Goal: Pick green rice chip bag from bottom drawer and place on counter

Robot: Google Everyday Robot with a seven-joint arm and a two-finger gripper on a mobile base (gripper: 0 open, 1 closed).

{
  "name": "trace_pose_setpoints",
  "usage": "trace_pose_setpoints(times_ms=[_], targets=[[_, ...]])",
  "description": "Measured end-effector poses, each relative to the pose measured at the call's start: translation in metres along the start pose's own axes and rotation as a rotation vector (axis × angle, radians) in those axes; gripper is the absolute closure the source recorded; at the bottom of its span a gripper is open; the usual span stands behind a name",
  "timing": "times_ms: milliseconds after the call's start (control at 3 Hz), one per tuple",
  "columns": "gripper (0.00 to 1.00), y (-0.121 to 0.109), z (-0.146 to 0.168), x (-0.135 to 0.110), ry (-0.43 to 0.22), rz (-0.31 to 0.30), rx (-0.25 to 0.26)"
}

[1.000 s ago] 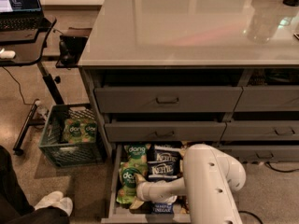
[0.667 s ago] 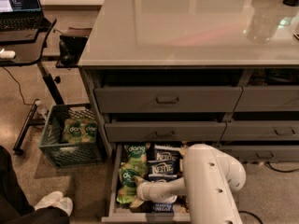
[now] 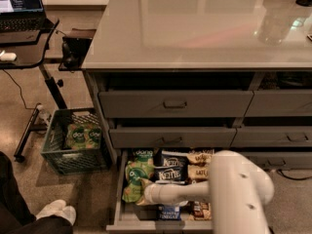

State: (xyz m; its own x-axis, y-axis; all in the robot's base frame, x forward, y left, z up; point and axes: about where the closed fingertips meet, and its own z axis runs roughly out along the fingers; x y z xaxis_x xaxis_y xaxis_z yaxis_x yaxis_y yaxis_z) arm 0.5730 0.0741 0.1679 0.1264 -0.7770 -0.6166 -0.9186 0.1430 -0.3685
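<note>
The bottom drawer (image 3: 118, 199) stands pulled open under the counter (image 3: 195, 28). It holds snack bags. Green rice chip bags with the round "dang" logo lie at its left end, one (image 3: 135, 173) in front of another (image 3: 143, 154). My white arm reaches from the right across the drawer. My gripper (image 3: 146, 194) is at the arm's left tip, low in the drawer, right at the near edge of the front green bag. The arm hides part of the drawer's contents.
Blue Kettle bags (image 3: 174, 161) and brown bags (image 3: 199, 172) lie right of the green ones. A green crate (image 3: 58, 155) on the floor holds more green bags. A black desk (image 3: 29, 52) with a laptop stands at the left. A person's shoes (image 3: 53, 211) are at bottom left.
</note>
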Motion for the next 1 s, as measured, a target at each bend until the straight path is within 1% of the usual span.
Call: trace_pose_setpoints(times_ms=[333,667,1000], targets=[[1.00,-0.041,-0.041,-0.020,-0.092,0.011,0.036],[1.00,-0.080,-0.080,-0.016,-0.177,0.082,0.092],[1.00,-0.109,-0.129,-0.003,-0.259,0.162,0.112]])
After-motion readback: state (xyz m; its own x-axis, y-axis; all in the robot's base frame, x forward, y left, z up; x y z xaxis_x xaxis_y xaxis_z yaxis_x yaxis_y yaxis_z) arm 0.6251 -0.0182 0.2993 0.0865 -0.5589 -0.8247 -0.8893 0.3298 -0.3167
